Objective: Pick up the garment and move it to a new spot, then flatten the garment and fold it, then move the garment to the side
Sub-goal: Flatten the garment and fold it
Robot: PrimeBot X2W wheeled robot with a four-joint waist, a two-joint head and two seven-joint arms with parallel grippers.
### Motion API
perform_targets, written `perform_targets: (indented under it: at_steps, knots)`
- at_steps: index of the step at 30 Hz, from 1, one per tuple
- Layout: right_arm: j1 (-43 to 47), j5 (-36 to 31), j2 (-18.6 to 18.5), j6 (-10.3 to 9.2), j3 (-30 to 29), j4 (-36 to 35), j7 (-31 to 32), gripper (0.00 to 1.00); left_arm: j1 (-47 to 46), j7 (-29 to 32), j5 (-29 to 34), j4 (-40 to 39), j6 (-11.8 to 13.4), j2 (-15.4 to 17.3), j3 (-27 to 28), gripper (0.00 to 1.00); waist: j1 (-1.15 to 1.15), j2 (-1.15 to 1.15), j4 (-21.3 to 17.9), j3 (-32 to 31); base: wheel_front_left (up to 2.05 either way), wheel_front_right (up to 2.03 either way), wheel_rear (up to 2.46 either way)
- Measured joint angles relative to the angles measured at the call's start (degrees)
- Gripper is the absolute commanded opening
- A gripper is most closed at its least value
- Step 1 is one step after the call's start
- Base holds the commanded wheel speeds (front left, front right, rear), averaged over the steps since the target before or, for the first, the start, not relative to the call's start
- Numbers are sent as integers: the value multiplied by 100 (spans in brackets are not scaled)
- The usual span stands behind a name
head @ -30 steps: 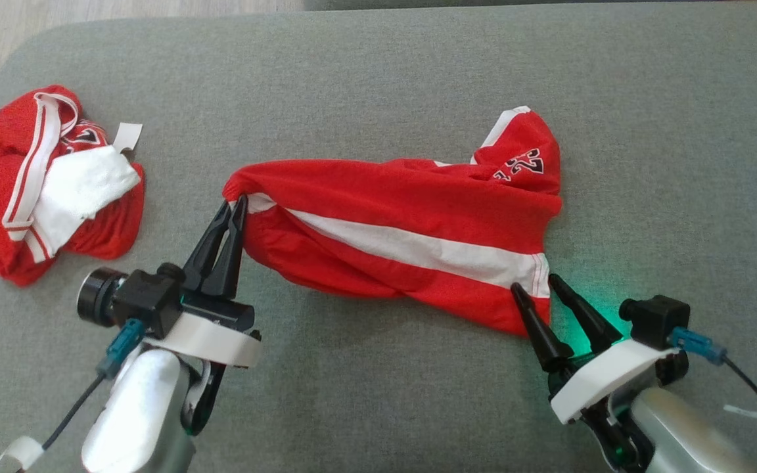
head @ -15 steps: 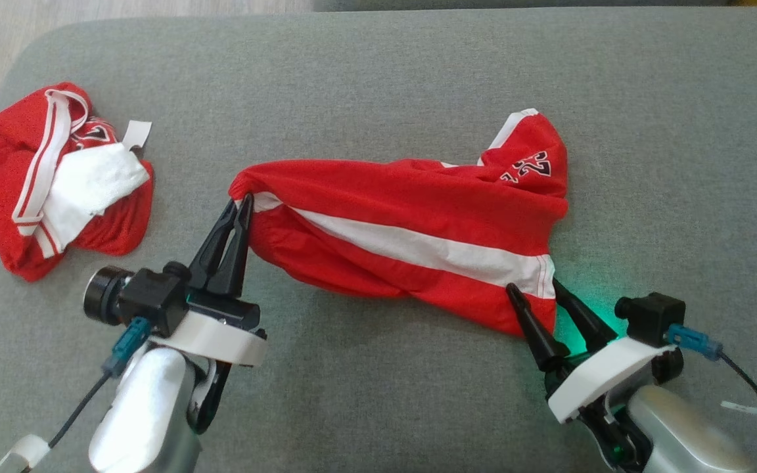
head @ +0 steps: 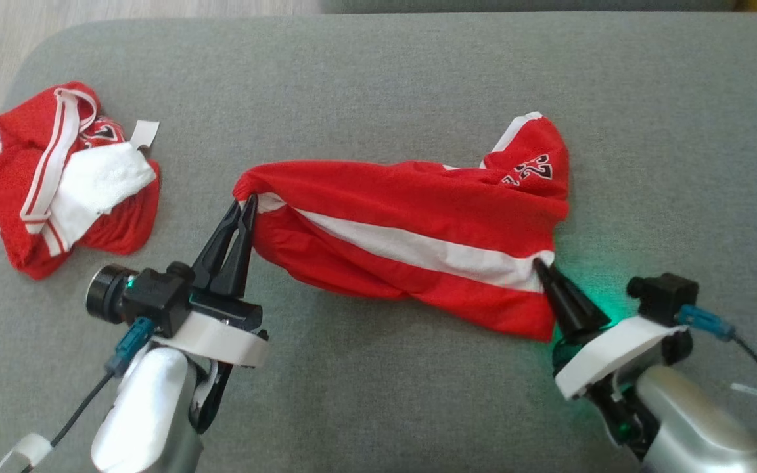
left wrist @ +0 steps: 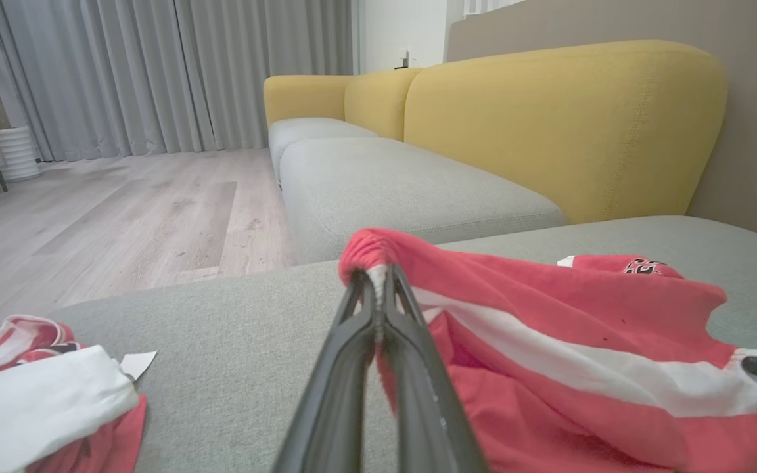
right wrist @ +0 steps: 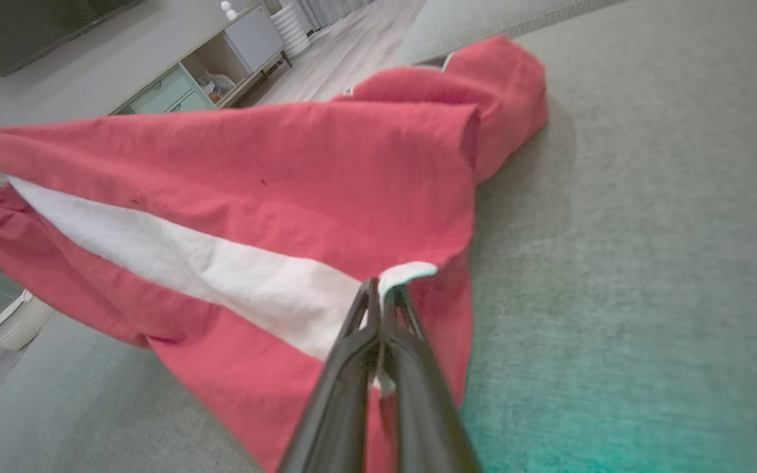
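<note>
Red cloth crossed by 1 broad white stripe, the garment point(head: 411, 217) lies stretched over the middle of the grey cushion point(head: 378, 79), with a black-and-white print on its far right corner. The left gripper point(head: 247, 203) is clamped on its gathered left end, and the right gripper point(head: 539, 266) is pinched on the white hem at its right. Another red-and-white garment point(head: 69, 177) lies bunched near the cushion's left edge. Beyond stand a yellow sofa back point(left wrist: 549, 118), a wood floor point(left wrist: 122, 210) and grey curtains point(left wrist: 155, 66)

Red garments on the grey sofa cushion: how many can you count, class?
2. The stretched garment is at the centre, pinched at both ends; the crumpled garment lies at far left.
</note>
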Motion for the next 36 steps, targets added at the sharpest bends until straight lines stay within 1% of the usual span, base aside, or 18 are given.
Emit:
perform_targets:
  at_steps: [3,6,9,11,14,17,19,21,24,25,28,31,34,35,36]
  knots:
    - [12,-203,-40,0,-430,-212,0,0,-1,0,26,-125,-27,-1,9,0,0,0,-53,-96,0,0,0]
    - [9,-452,-169,0,-1079,-711,0,0,-138,-1,26,-254,-34,11,-59,0,-1,0,-141,-172,0,0,0]
    - [-69,-762,-405,0,-1513,-1207,0,0,-707,-1,27,-302,-48,101,-341,0,-1,0,-270,-200,0,0,0]
    - [-330,-887,-631,0,-1589,-1344,0,0,-1347,12,8,-300,-78,214,-688,0,-1,0,-374,-175,0,0,0]
    - [-1170,-990,-1001,0,-1716,-1359,0,0,-2593,136,-183,-177,-78,296,-1262,0,0,0,-499,-23,0,0,0]
    - [-2441,-1035,-1263,0,-1873,-1312,-1,0,-3945,203,-465,267,-78,358,-1751,0,0,0,-614,231,0,0,0]
    - [-3260,-1132,-1376,0,-1926,-1266,-2,0,-4764,186,-515,611,-78,415,-2002,0,1,0,-702,422,0,0,0]
    - [-3911,-1250,-1461,0,-2050,-1211,-22,0,-5529,94,-527,926,-78,421,-2096,0,1,0,-789,631,0,0,0]
    - [-4533,-1406,-1557,0,-2203,-1182,-37,0,-6465,-26,-523,1193,-78,386,-2054,0,1,0,-905,943,0,0,0]
    - [-4533,-1406,-1557,0,-2203,-1182,-37,0,-6465,-26,-523,1193,-78,386,-2054,0,1,0,-905,943,0,0,0]
    - [-4801,-1568,-1649,0,-2317,-1237,-46,0,-6911,-35,-476,1057,-78,389,-2042,0,1,0,-1000,1231,0,0,0]
    - [-4767,-1634,-1729,0,-2325,-1358,-52,0,-6751,-52,-486,759,-78,499,-2078,0,2,0,-1048,1472,0,0,0]
    - [-4383,-1627,-1750,0,-2313,-1547,-52,0,-6118,-51,-557,516,-78,849,-2162,0,1,0,-1048,1655,0,0,0]
    - [-3867,-1633,-1720,0,-2297,-1656,-52,0,-5439,-49,-567,343,-78,1145,-2270,0,2,0,-1023,1724,0,0,0]
    - [-3557,-1668,-1668,1,-2356,-1705,-52,0,-5059,-49,-567,249,-78,1254,-2306,0,2,0,-1000,1735,0,0,0]
